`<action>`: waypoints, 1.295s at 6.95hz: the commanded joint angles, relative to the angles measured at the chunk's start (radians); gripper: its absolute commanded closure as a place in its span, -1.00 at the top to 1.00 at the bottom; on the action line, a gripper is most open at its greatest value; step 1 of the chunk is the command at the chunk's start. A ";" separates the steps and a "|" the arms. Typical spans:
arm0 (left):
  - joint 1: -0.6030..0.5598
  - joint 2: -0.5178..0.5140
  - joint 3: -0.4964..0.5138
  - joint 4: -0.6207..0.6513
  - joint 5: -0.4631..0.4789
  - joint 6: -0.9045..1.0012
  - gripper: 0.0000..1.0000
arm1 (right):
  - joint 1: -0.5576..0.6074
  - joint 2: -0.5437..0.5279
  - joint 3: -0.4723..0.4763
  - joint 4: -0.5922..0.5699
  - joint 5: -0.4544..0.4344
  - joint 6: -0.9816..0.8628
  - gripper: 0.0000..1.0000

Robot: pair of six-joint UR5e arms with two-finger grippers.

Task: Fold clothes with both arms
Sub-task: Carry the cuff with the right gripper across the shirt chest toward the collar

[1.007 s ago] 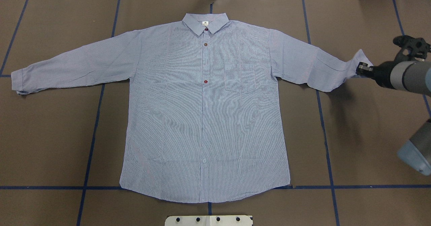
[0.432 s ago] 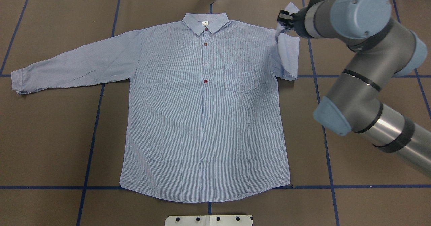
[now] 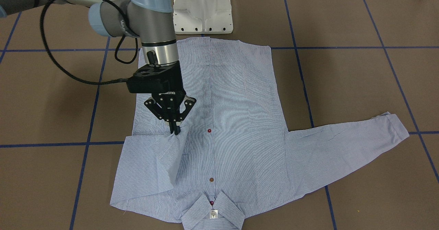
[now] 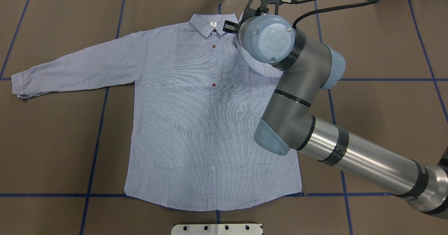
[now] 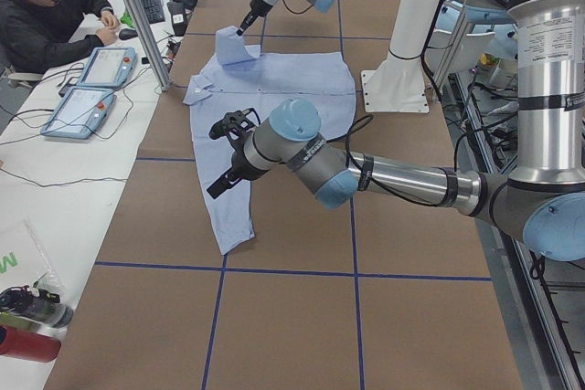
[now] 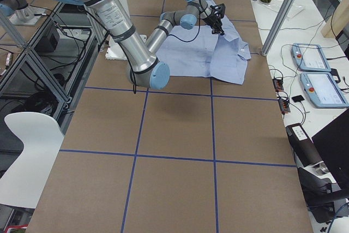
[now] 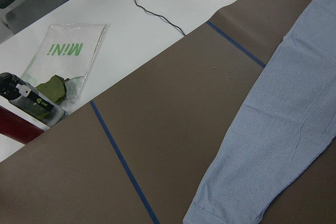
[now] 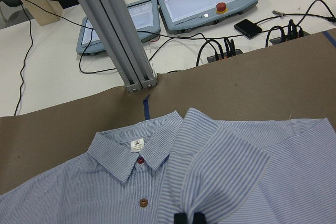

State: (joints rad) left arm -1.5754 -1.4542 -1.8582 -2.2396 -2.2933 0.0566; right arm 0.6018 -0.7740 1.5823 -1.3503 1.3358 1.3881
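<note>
Brown paper-covered table [image 4: 385, 35], gridded with blue tape lines [image 4: 94, 151]. Beyond its far edge, a white bench with two teach pendants [image 8: 207, 3] and an aluminium post [image 8: 123, 40].

Right gripper [image 3: 175, 130]: angled down over the chest of the shirt [image 4: 196, 130], jaws narrow and pinching the end of the right sleeve [image 3: 161, 154]. Fingertips [image 8: 181, 217] at the bottom edge of the right wrist view, clamped on a fold of striped cloth. Sleeve held clear of the table at the pinch, draped from there back to the shoulder, doubled over the pocket side of the front.

Shirt, light blue with fine white stripes: spread flat and front up in the middle of the table. Collar [image 4: 213, 22] toward the edge far from the robot, hem toward the white pedestal base [image 3: 203, 10]. White neck label [image 4: 213, 24] inside the collar; dark red buttons [image 4: 214, 84] down the placket. Chest pocket [image 4: 245, 84] partly hidden under the right arm [image 4: 297, 98] in the overhead view.

Left sleeve [image 4: 77, 67]: stretched out flat to the side on the paper, cuff [image 4: 19, 86] at its end.

Left gripper [image 5: 218, 191]: seen only in the view from the table's left end, near the left sleeve. Jaws wide open; not in contact with the cloth.

Black cable [image 3: 58, 65] looped from the right wrist back toward the arm. Seated person [image 5: 46, 15] at the white bench.
</note>
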 commanded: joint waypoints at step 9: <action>0.000 -0.002 0.011 0.000 0.000 -0.001 1.00 | -0.140 0.499 -0.607 -0.157 -0.092 0.048 0.99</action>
State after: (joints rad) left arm -1.5754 -1.4553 -1.8524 -2.2396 -2.2933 0.0552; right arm 0.4623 -0.3386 0.9849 -1.4169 1.2335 1.4350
